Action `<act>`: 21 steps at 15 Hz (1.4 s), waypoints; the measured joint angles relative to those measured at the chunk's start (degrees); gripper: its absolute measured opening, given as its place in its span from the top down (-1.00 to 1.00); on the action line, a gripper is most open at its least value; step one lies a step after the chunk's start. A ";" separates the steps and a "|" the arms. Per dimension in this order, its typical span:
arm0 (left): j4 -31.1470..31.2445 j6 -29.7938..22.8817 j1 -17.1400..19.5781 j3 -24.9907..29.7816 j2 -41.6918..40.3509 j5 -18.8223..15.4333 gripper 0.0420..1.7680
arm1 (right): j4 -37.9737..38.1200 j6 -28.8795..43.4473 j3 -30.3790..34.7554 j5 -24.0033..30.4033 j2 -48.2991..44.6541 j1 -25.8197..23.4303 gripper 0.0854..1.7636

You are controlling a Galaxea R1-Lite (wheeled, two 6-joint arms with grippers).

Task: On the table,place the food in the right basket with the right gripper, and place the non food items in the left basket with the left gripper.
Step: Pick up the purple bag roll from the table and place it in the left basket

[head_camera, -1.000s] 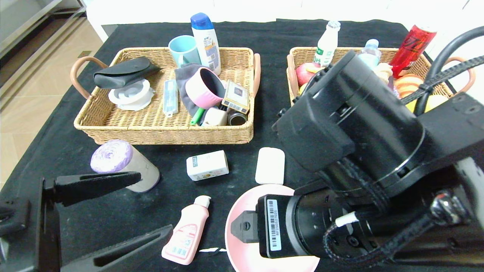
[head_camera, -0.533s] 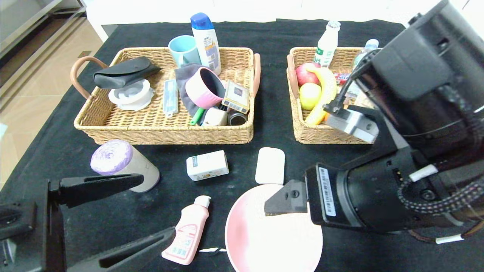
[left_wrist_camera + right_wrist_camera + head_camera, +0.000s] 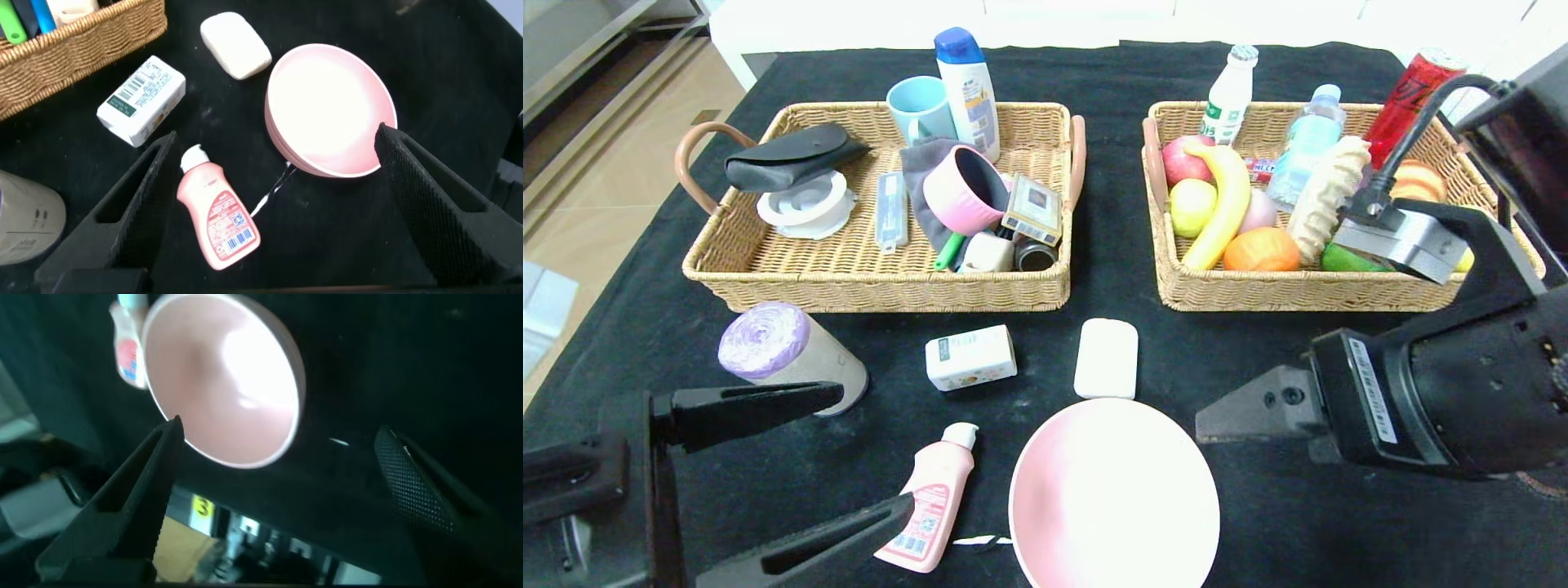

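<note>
Still out on your surface (image 3: 1258,65) is the small white box (image 3: 971,357) with green print, lying on its side between the grey roll (image 3: 788,351) with the purple end and the plain white bar (image 3: 1106,358). Your orange fruit (image 3: 1261,250) already sits in the right basket (image 3: 1298,290), against the near wall beside a banana (image 3: 1221,208).

You have the pink bottle (image 3: 928,501) lying flat near the front edge, cap pointing toward the baskets, and the big pink bowl (image 3: 1114,494) upright just beside it, its far rim close to the white bar. None of these is in the left basket (image 3: 882,286).

Your left claw (image 3: 825,457) hangs well above the cloth at the front left with its fingers spread wide and nothing between them; in its wrist view the fingers straddle the bottle (image 3: 217,219) and the bowl (image 3: 331,110). Your right claw (image 3: 278,478) is off to the right of the bowl, above the cloth, fingers likewise apart and empty; the bowl (image 3: 225,384) shows beyond its tips.
</note>
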 joint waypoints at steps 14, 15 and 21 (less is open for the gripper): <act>-0.17 0.82 1.24 0.73 1.94 0.20 -0.94 | -26.36 -41.55 25.49 7.23 -11.39 -17.75 -0.92; -0.17 0.90 1.41 0.66 1.83 0.20 -0.94 | -28.81 -44.40 27.28 8.20 -11.76 -19.05 -0.92; -0.05 1.77 1.50 1.07 1.33 0.20 -0.94 | -41.19 -51.63 36.69 14.48 -15.02 -24.02 -0.92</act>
